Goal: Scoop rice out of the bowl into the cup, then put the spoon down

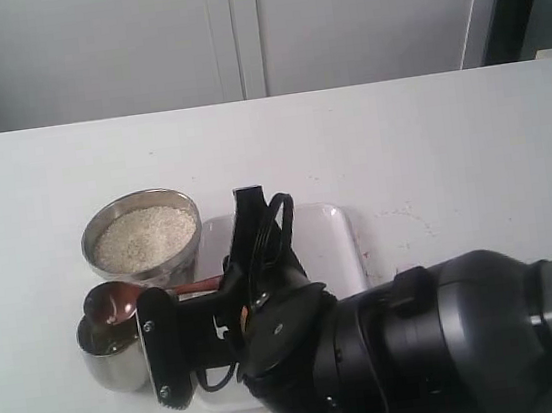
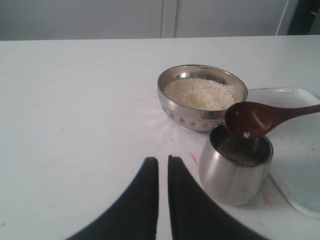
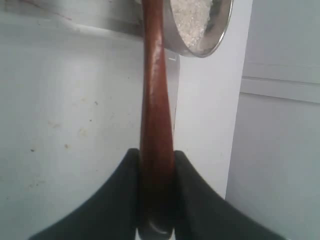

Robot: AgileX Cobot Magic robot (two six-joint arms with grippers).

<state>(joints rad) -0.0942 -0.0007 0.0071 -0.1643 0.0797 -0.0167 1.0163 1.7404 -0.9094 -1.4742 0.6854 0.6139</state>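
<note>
A white tabletop (image 1: pixel 430 147) carries everything. On it lies a flat white rectangular tray (image 1: pixel 333 240), and just beside that stands the wide, shiny steel bowl (image 2: pixel 190 117), heaped with fine pale uncooked rice (image 2: pixel 200 93). Close to the bowl sits the small rounded steel cup (image 2: pixel 230 182). The slim reddish-brown wooden spoon (image 2: pixel 255 118) hangs with its oval head tilted over the cup's mouth, only a grain or two clinging. The right gripper (image 3: pixel 156 160) is clamped narrowly on the handle; the left gripper (image 2: pixel 161 161) hovers nearly closed, empty. The pour looks about finished; next, level the spoon and return to the bowl, or lay it down clear of the cup
</note>
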